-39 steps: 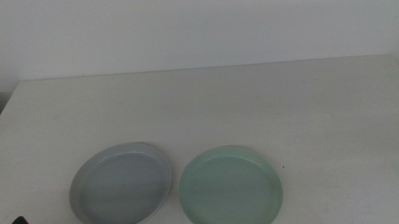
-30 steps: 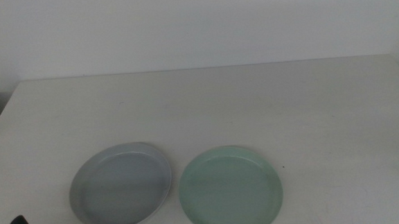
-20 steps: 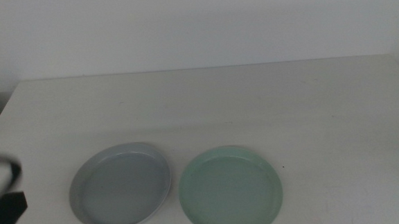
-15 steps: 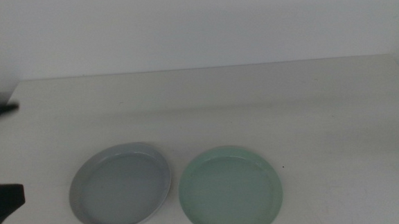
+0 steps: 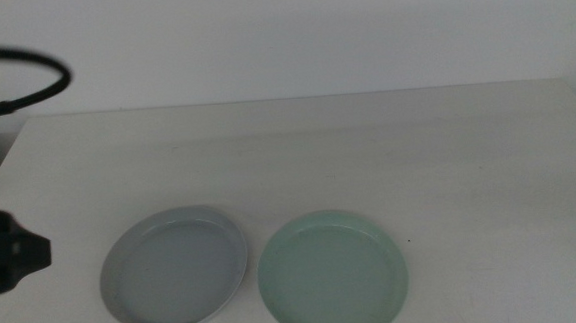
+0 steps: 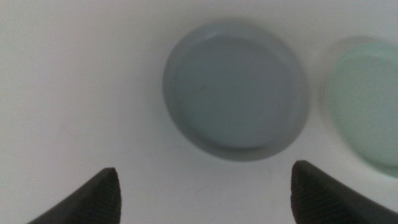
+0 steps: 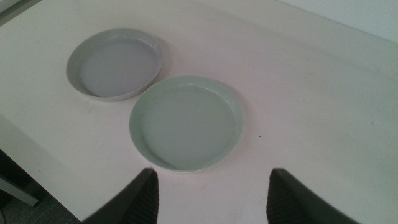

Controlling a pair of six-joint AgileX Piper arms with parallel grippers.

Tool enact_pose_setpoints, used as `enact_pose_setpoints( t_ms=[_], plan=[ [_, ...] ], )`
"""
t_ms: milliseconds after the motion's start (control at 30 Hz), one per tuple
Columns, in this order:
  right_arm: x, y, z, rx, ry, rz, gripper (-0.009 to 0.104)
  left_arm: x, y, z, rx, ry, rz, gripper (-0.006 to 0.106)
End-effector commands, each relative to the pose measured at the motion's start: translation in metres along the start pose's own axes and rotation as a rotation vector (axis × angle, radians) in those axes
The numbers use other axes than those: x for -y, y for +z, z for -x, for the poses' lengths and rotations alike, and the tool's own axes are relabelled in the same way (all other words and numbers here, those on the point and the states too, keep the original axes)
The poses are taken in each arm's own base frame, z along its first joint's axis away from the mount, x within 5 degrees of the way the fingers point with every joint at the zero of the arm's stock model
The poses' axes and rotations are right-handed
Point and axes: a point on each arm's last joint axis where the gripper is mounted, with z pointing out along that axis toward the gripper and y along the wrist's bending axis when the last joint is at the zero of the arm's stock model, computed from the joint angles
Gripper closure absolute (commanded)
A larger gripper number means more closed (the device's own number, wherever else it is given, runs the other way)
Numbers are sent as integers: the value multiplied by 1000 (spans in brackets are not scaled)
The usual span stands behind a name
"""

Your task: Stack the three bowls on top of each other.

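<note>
Middle view: two of the bowls are seen side by side near the front edge of the table (image 5: 297,141), the grey bowl (image 5: 174,268) to the left and the mint green bowl (image 5: 333,274) to the right, their rims almost touching but no overlap shown. A white bowl is not made out in any view — whether it lies under the grey one (a pale edge shows at the grey bowl's rim) cannot be told. The left gripper (image 6: 205,196) is seen from its wrist camera hovering to the left of the grey bowl (image 6: 236,90), its jaws spread wide and holding nothing; in the middle view only a dark part of that arm shows at the left edge. The right gripper (image 7: 211,196) is held back above the table's near edge, jaws about half open and empty, with the mint green bowl (image 7: 186,122) just ahead of it and the grey bowl (image 7: 115,62) beyond. The step in hand is judged to be the approach for a first pick, probably on the grey bowl. It is best done by a rim grasp: one jaw brought inside the low wall and one outside, at the side away from the green bowl so that it is not nudged. The bowl should be lifted level and set down centred — a shallow rim gives little hold, so a slow closing is advised.
</note>
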Motion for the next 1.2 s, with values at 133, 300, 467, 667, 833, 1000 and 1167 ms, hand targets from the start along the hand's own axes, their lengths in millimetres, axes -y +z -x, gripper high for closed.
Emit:
enact_pose_setpoints(
  t_ms=[133,300,467,667,833,1000,1167],
  plan=[
    [0,-4,10,74,-13,-10,50,-7,56,42,-168,-10,-26,-4],
    [0,-4,10,74,-13,-10,50,-16,107,62,-262,14,-21,-4],
    [0,-4,10,74,-13,-10,50,-24,154,80,-324,34,-23,-4],
    [0,-4,10,74,-13,-10,50,-32,199,85,-373,33,-39,-4],
    [0,-4,10,74,-13,-10,50,-37,232,74,-440,10,-47,-4],
    [0,-4,10,74,-13,-10,50,-40,249,64,-494,-19,-57,11],
    [0,-4,10,74,-13,-10,50,-42,254,61,-511,-17,-52,65]
  ],
)
